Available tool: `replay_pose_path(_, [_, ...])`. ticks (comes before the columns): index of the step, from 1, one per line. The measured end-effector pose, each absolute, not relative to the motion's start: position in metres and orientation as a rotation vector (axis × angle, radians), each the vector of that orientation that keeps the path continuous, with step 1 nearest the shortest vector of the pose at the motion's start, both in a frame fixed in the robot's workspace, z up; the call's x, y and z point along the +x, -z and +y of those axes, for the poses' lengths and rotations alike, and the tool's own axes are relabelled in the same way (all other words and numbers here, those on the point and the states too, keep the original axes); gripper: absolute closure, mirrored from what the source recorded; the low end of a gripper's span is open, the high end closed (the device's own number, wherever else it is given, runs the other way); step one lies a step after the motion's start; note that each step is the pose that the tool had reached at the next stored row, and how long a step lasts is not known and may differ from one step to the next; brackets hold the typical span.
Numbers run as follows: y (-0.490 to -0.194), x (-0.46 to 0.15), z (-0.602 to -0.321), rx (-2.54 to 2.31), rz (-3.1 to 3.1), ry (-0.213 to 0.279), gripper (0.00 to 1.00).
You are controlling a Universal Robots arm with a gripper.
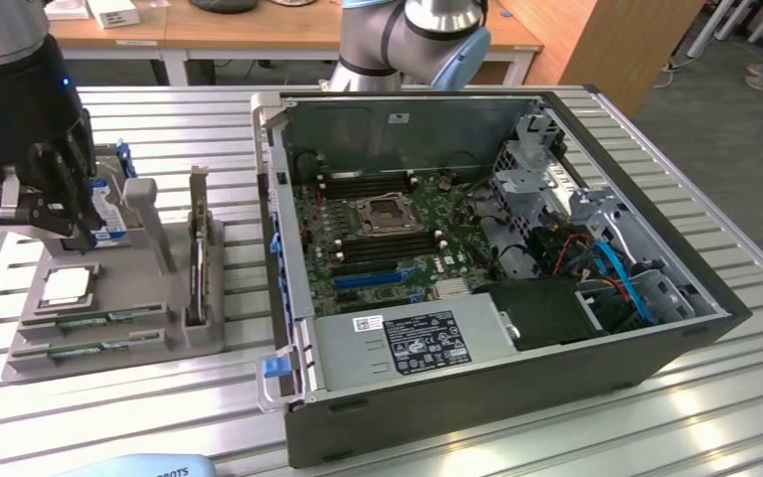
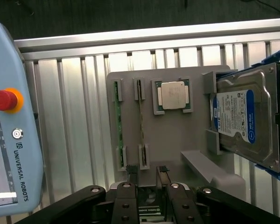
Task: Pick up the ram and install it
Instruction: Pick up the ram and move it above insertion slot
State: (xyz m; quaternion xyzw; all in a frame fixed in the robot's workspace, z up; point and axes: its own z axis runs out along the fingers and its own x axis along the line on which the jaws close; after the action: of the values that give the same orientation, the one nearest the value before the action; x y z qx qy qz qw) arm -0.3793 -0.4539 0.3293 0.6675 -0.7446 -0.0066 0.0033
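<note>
Where the work stands: pick-up not yet made; nothing gripped.
Table (image 1: 726, 397): slatted metal, carrying everything listed.
Computer case (image 1: 488, 388): open, on the exterior view's right, well apart from the tool.
Parts tray (image 2: 177, 135): grey, just beside the case.
Hard drive (image 2: 242, 121): propped at one end of the tray.
Tool (image 2: 147, 171): jaws part open, empty, hovering above the tray.
Expansion card (image 1: 199, 248): upright on the tray's case side.
Ram (image 2: 141, 123): on edge in tray slots, between spare stick (image 2: 116, 123) and processor (image 2: 172, 94).
Handling, as judged: centre the jaws along the ram's length, close across its thin faces, lift straight from the slots, clear of the spare stick.
</note>
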Motion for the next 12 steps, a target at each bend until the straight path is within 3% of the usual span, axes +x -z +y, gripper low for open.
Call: replay_pose_path(12, [-0.3250, -0.3800, -0.4539, 2.093, -2.335, 0.020, 0.71])
